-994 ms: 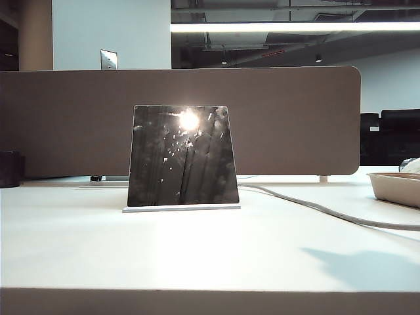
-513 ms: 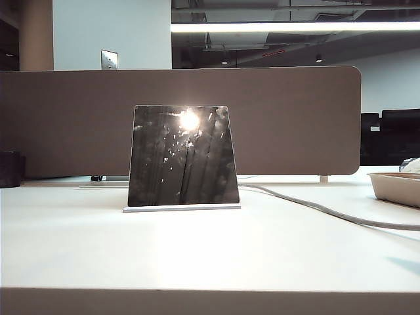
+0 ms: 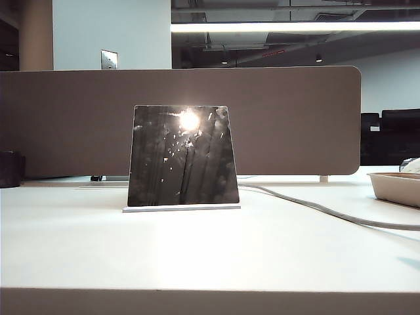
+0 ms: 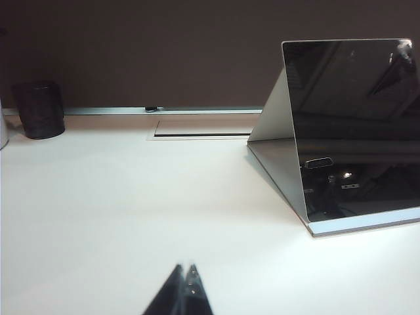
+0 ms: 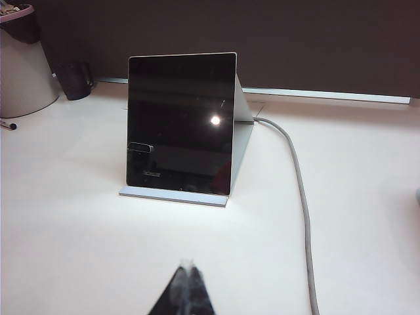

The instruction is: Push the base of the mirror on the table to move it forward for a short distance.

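The mirror [image 3: 182, 156], a dark smudged glass panel, leans back on its thin white base [image 3: 181, 208] in the middle of the white table [image 3: 210, 256]. Neither gripper shows in the exterior view. The left wrist view has my left gripper [image 4: 186, 268] shut and empty above bare table, well short of the mirror [image 4: 354, 131] and the base [image 4: 367, 223], which sit off to one side. My right gripper [image 5: 187, 264] is also shut and empty, facing the mirror [image 5: 180, 121] and its base [image 5: 174, 195] with a stretch of table between.
A grey cable [image 3: 315, 207] runs from behind the mirror to the right edge. A beige tray [image 3: 397, 187] stands at the right, and a brown partition [image 3: 295, 118] closes the back. A dark cup [image 4: 39, 108] and a white container [image 5: 23, 65] stand at the far left.
The arm's shadow on the table at the right has shrunk and slid off toward the right edge. The mirror and its base have not moved.
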You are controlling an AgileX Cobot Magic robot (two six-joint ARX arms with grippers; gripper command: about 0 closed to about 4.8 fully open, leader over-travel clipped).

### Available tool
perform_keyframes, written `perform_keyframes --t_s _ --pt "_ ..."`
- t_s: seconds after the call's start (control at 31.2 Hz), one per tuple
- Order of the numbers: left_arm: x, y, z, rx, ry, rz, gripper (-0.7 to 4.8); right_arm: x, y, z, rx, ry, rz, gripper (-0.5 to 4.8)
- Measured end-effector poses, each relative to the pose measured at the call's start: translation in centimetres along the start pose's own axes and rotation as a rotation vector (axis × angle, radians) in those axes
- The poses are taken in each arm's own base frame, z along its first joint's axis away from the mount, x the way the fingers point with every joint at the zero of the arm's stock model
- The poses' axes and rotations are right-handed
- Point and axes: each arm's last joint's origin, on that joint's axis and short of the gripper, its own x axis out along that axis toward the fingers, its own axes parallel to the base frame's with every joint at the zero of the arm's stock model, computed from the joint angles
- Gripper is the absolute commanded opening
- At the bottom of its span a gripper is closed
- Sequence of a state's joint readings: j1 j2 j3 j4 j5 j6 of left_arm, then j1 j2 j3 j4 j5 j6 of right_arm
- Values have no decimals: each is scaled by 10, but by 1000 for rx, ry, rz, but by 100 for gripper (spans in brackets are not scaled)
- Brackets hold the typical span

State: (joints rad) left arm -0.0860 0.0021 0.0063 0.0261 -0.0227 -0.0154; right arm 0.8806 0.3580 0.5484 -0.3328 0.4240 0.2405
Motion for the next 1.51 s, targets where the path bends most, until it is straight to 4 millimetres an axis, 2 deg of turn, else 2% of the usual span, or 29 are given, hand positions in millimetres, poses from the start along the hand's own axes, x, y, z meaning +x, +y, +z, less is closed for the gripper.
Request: perform_keyframes --t_s 0.13,0.35,0.48,0.58,0.67,0.77,0.96,1.35,1.51 --pt "0 0 0 0 0 0 -1 0 0 0 0 0 0 -5" --pt "0 0 0 0 0 0 -1 0 0 -1 -128 -1 -2 -5" --pt "0 0 0 0 0 0 -1 5 -12 -8 -110 -22 -92 -5" --pt "0 0 0 0 0 0 -1 17 -31 -28 -36 -45 -165 -5" --pt "0 0 0 0 0 0 -1 27 -50 -53 32 -51 -145 -5" --pt "0 0 0 0 0 0 -1 30 -60 -72 36 -123 -56 -5" --pt "0 0 0 0 0 1 -1 26 -71 -94 -12 -271 -103 -5" --pt "0 0 0 0 0 1 -1 13 -85 -97 -124 -283 -302 -5" --pt "0 0 0 0 1 0 -1 11 -91 -100 -118 -250 -368 -5"
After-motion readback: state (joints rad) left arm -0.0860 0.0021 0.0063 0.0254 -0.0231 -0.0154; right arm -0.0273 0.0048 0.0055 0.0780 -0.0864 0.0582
